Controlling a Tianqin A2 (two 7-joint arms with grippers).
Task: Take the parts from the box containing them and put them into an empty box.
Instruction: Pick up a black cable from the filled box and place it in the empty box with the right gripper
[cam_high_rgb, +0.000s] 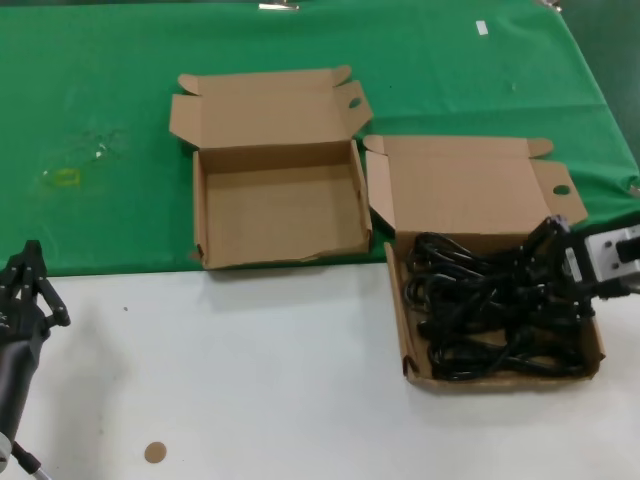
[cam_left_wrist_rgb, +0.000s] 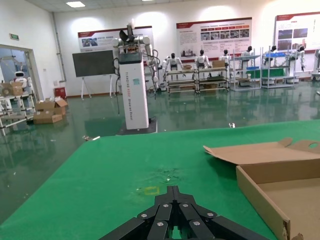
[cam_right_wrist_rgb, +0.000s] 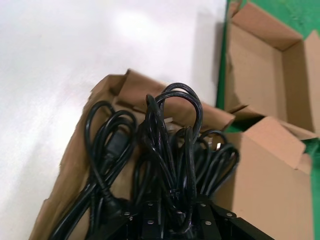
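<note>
Right wrist view shows the right gripper (cam_right_wrist_rgb: 172, 220) clenched on a cord bundle (cam_right_wrist_rgb: 172, 150) inside the full box (cam_right_wrist_rgb: 75, 165); left gripper (cam_high_rgb: 25, 285) rests clenched.

Right gripper (cam_high_rgb: 548, 262) fingertips buried in cords (cam_high_rgb: 480, 320) — grip unclear

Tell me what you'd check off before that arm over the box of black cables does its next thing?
1. Right gripper down among the power cords: ok.
2. Its fingers closed on a looped cord bundle: looks so, ok.
3. Only one bundle caught: cannot tell, the loops are tangled together.
4. Smaller box open, nothing in it: ok.
5. Its lid folded back, off the opening: ok.
6. Left gripper parked at the table's near left edge, away from both boxes: ok.
</note>
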